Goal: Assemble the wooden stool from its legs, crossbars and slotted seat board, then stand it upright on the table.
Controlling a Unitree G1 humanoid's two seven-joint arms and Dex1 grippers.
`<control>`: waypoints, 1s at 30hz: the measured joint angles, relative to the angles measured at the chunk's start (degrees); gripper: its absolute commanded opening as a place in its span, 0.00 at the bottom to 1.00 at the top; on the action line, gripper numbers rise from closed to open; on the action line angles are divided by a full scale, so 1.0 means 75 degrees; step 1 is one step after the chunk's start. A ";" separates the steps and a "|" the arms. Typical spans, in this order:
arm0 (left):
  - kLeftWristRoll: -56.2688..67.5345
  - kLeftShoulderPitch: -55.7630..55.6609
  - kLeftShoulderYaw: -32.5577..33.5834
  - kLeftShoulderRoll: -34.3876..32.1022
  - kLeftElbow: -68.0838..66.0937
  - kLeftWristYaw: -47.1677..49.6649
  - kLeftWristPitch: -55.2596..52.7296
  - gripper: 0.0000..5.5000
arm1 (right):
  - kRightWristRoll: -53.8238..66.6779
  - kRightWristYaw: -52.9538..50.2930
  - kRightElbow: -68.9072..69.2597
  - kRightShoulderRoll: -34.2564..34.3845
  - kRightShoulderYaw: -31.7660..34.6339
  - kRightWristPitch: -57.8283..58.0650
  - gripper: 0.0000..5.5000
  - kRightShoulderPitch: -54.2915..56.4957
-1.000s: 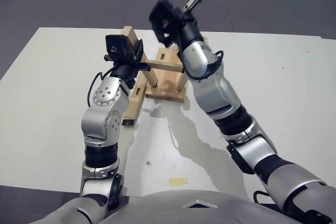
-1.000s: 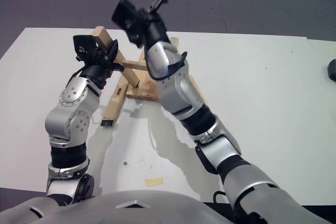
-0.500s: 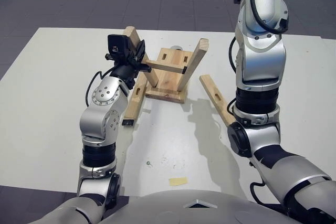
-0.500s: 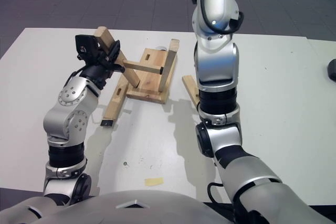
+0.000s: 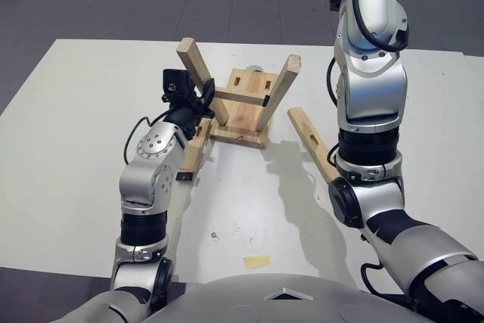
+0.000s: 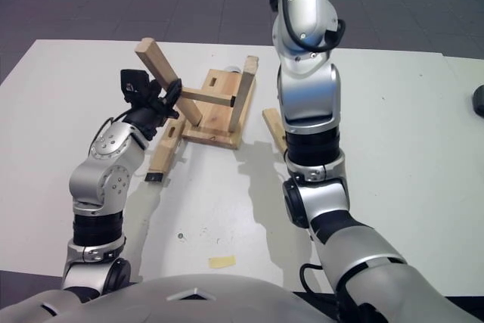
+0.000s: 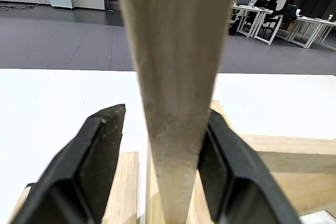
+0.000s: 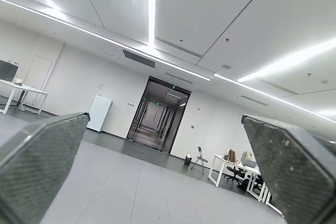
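Observation:
The slotted seat board (image 5: 243, 120) lies flat on the white table (image 5: 76, 156). Two legs rise from it at a slant, the left leg (image 5: 193, 62) and the right leg (image 5: 283, 85), joined by a crossbar (image 5: 240, 97). My left gripper (image 5: 198, 105) is open and straddles the left leg (image 7: 178, 103) low down; one finger (image 7: 100, 166) stands off the wood and the other touches it. A loose slotted leg (image 5: 193, 150) lies beside the seat on the left, and another loose leg (image 5: 310, 141) on the right. My right gripper (image 8: 168, 171) is open, raised high and pointing at the ceiling.
My right arm (image 5: 367, 73) stands upright over the table's right half, above the loose leg. A yellow scrap (image 5: 256, 261) lies near the front edge. A small grey object (image 5: 252, 69) sits behind the seat. A dark object (image 6: 478, 101) is at the far right.
My right arm swung up from over the stool to stand upright. My left gripper slid from the left leg's top down toward the crossbar.

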State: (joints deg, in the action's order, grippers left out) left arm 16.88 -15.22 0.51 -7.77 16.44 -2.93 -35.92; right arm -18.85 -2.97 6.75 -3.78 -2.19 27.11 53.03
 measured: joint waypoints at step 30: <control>0.1870 -0.3734 0.2066 -0.1500 -0.0452 0.0108 0.0876 0.98 | -0.0027 -0.0155 0.0014 -0.0111 -0.0109 -0.0007 0.98 -0.0472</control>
State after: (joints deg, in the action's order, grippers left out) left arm 30.91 -43.23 16.00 -19.03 13.05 -2.12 -29.36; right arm -19.06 -4.13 6.86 -4.61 -3.01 27.05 49.49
